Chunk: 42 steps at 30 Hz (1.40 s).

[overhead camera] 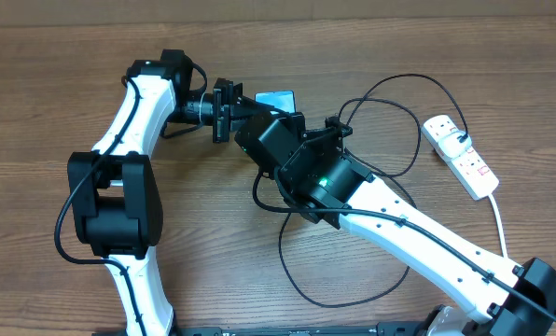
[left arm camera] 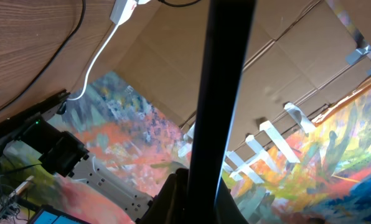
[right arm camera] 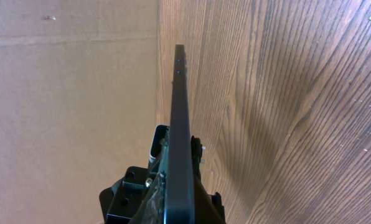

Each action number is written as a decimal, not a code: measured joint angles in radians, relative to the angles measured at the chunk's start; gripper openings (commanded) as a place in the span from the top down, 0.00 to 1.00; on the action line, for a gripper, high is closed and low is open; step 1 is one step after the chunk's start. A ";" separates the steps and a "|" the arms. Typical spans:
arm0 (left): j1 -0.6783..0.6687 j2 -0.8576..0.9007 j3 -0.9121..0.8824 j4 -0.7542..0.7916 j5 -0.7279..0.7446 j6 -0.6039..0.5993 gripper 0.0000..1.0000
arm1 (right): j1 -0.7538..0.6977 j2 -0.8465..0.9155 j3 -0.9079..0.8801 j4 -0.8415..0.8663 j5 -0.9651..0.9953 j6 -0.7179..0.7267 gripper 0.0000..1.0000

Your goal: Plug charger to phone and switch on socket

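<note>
The right hand (right arm camera: 176,158) is clamped on the slim, black-edged smartphone (overhead camera: 276,98), holding it edge-up above the wooden tabletop (overhead camera: 54,93), probably to expose its port. The left hand (overhead camera: 236,105) is closed too, apparently steadying the same phone. The thin black looped charger cable (overhead camera: 404,77) lies slack beside the white power strip (overhead camera: 461,156).
</note>
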 measured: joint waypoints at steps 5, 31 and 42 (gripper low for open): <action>0.000 0.000 0.000 -0.008 -0.013 -0.008 0.96 | 0.001 0.000 0.000 -0.007 0.002 0.000 0.47; 0.000 0.000 0.032 0.284 -0.300 0.099 0.96 | -0.351 -0.155 0.010 -0.323 -0.101 -0.929 0.00; 0.000 -0.158 0.116 0.154 -0.919 0.108 0.96 | -0.413 0.075 0.010 -0.354 -0.457 -1.190 0.07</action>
